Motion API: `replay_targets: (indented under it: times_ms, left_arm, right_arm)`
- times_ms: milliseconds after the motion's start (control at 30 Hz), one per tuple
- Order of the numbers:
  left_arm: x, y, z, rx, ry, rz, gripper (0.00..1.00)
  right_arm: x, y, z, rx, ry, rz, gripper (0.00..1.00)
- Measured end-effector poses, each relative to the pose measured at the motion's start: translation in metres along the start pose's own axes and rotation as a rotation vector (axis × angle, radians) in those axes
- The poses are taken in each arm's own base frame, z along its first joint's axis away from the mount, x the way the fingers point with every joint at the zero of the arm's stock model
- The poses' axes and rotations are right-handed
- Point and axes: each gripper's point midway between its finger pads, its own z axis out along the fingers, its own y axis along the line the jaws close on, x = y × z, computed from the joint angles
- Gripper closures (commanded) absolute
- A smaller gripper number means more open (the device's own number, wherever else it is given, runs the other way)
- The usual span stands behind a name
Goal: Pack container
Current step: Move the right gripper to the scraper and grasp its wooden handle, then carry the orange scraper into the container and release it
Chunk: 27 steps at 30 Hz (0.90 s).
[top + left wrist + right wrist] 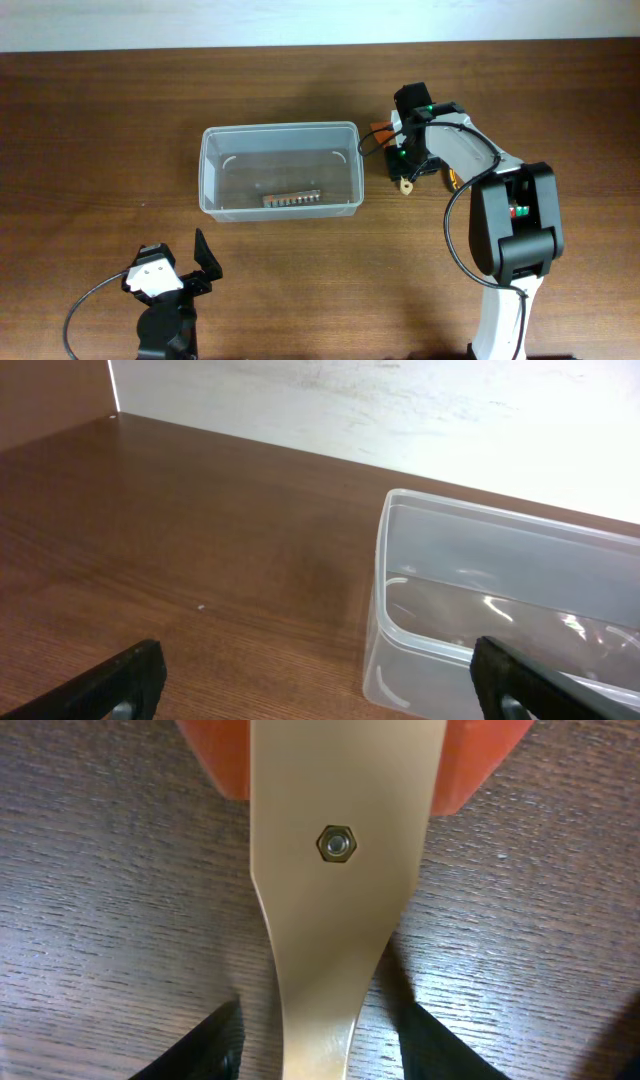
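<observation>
While the right hand [320, 1055] straddled the tan tool [335, 920], unclenched, beside the container [280, 128], gripping and lifting seemed next.

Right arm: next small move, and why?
Probably close the right tool on the tan handle. The tool is open and straddles the handle's narrow neck with a gap on each side. The overhead view shows this piece lying outside the container, to its right, so it is not yet packed.
</observation>
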Motion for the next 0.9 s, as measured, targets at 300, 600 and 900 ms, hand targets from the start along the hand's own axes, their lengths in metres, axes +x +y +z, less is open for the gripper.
replay_targets:
  times_ms: [300, 600, 900]
  left_arm:
    - [0.000, 0.000, 0.000, 0.000, 0.000, 0.000, 0.01]
    - [0.000, 0.000, 0.000, 0.000, 0.000, 0.000, 0.01]
    - [0.000, 0.000, 0.000, 0.000, 0.000, 0.000, 0.01]
  right_arm:
    - [0.000, 0.001, -0.001, -0.007, 0.003, 0.011, 0.96]
    - [0.002, 0.002, -0.021, -0.009, 0.053, 0.012, 0.96]
    - [-0.030, 0.004, -0.098, -0.012, -0.057, -0.023, 0.96]
